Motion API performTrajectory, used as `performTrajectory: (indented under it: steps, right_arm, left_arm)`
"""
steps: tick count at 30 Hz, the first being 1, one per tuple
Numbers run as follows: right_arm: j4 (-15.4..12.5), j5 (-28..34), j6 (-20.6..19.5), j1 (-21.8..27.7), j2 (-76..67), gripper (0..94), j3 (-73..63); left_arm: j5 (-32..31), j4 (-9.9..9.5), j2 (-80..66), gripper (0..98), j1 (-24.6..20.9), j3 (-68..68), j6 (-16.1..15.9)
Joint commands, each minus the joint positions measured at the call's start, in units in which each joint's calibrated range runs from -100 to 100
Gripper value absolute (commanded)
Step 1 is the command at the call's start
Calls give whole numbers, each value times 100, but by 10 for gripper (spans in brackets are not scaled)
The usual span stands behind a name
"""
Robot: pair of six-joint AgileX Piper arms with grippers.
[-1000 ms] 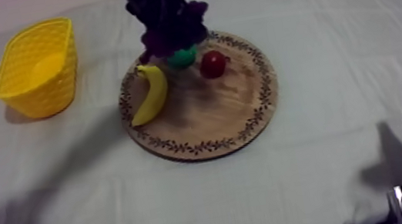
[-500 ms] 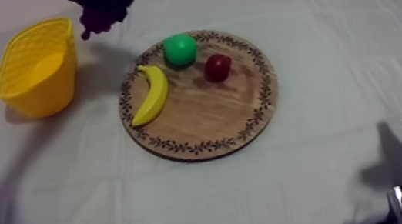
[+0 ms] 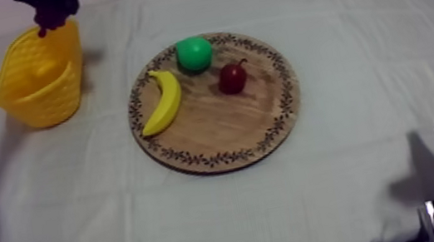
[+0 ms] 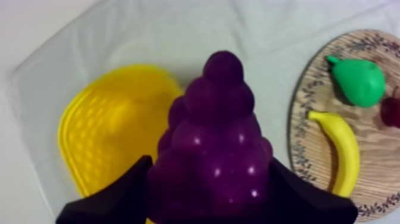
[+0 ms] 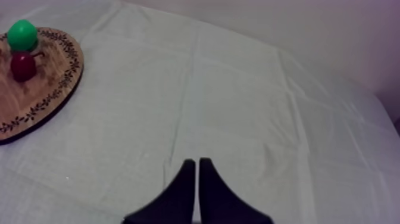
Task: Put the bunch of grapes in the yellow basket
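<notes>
One bunch of purple toy grapes (image 4: pixel 220 119) is in the air, pinched between the two black fingers of the left gripper (image 4: pixel 209 167), one finger on each flank of the bunch. Step in hand, as I judge it: the carry. The lift is done and the release is not yet made. From above, the bunch hangs at the far rim of the yellow latticed plastic basket (image 3: pixel 41 80). The left wrist view puts it over the basket's side nearer the round wooden board with a patterned rim (image 3: pixel 273 134), partly over the grey-white cloth (image 3: pixel 364 174) of the desk. Next move likely calls for bringing the bunch squarely over the basket's hollow, lowering it, then spreading the fingers. On the board lie a yellow toy banana (image 3: pixel 160 100), a green toy pear (image 3: pixel 194 53) and a small red fruit (image 3: pixel 232 78). The right gripper (image 5: pixel 196 173) has its fingers pressed together in a narrow wedge over bare cloth, well apart from the board.
</notes>
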Motion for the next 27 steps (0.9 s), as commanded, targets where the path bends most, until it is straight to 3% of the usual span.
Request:
performTrajectory:
  steps: [1, 13, 27]
  right_arm:
    - [-2, 0, 1, 1, 0, 3, -4]
    - [-2, 0, 1, 1, 0, 3, -4]
    - [-2, 0, 1, 1, 0, 3, -4]
  left_arm:
    - [4, -3, -46, 518, -181, 23, -15]
    - [161, -3, -233, 520, -786, 106, -65]
    - [193, 87, 9, 526, -983, 360, 63]
